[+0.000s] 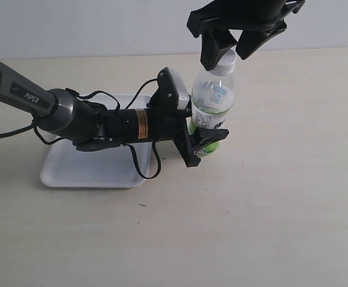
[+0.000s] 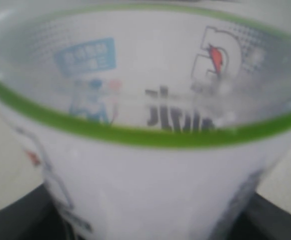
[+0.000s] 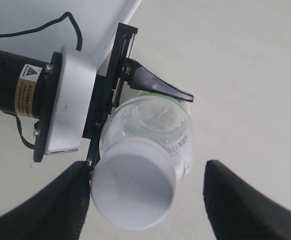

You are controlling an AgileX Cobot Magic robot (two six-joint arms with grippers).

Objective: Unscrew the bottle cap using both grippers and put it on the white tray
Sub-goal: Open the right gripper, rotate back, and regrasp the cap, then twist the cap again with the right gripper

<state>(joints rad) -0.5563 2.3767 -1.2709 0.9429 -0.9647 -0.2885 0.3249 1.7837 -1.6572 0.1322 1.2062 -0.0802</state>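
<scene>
The bottle (image 1: 213, 101) is held upright above the table, just right of the white tray (image 1: 96, 170). My left gripper (image 1: 207, 134) is shut on the bottle's lower body, whose green-and-white label (image 2: 150, 165) fills the left wrist view. The white bottle cap (image 1: 228, 61) sits on the neck. My right gripper (image 1: 228, 55) hangs open over it from above, one finger on each side. In the right wrist view the bottle cap (image 3: 133, 192) lies close against one finger (image 3: 60, 205), with a wide gap to the other (image 3: 240, 205).
The left arm's grey PIPER tube (image 1: 36, 101) and black cables (image 1: 144, 161) stretch across the tray. A corner of the tray (image 3: 85, 15) shows behind the left wrist housing (image 3: 65, 110). Bare tabletop (image 1: 281, 197) lies right of and in front of the bottle.
</scene>
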